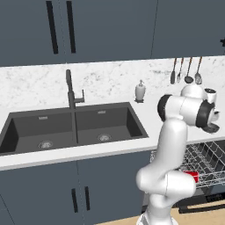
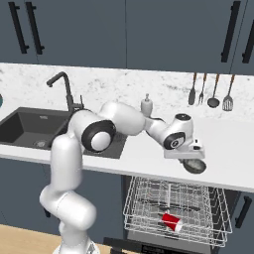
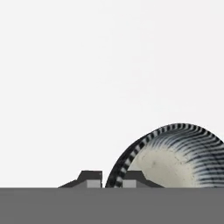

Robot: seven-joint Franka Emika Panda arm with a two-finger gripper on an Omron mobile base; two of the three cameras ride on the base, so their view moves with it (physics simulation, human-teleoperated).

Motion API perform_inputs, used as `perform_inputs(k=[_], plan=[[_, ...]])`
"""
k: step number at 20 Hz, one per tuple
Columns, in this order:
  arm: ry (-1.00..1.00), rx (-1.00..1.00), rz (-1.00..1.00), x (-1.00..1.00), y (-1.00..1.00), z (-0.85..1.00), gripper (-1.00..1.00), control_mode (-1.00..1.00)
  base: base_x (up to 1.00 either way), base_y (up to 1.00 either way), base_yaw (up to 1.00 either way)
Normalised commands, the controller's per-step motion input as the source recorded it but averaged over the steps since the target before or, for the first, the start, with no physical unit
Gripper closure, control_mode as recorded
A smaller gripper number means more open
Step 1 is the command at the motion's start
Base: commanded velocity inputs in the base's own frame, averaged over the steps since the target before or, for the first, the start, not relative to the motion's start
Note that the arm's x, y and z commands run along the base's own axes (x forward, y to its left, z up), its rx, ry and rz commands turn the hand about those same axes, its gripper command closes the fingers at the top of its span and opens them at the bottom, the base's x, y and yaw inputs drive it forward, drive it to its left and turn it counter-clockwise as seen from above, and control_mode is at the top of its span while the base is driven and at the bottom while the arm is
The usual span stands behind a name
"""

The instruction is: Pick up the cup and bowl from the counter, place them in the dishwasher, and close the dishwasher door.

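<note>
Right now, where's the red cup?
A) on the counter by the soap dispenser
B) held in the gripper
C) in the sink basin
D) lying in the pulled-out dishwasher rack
D: the red cup lies on its side in the pulled-out wire rack of the dishwasher, while the gripper has its fingertips either side of the striped bowl's rim.

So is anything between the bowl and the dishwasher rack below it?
Yes, the front part of the countertop. The gripper holds the bowl over the counter edge; the rack below is pulled out, with only the red cup lying toward its front.
</note>
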Motion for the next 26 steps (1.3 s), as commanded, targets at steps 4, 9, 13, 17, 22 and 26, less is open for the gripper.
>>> perform_inputs(k=[4, 9, 13, 17, 22, 26], plan=[[-0.35, 0.06, 0.01, -1.00, 0.14, 0.24, 1.00, -1.00, 0.00, 0.00, 0.00], [-0.19, 0.03, 0.05, -1.00, 0.11, 0.19, 1.00, -1.00, 0.00, 0.00, 0.00], [-0.11, 0.27, 0.12, -0.92, 0.00, -0.17, 1.00, -1.00, 0.00, 0.00, 0.00], [0.00, 0.48, 0.07, -0.20, -0.02, -0.74, 1.00, -1.00, 0.00, 0.00, 0.00], [-0.08, 0.40, 0.02, -0.08, 0.00, -0.67, 1.00, -1.00, 0.00, 0.00, 0.00], [-0.18, 0.27, 0.01, 0.00, 0.04, -0.36, 1.00, -1.00, 0.00, 0.00, 0.00]])
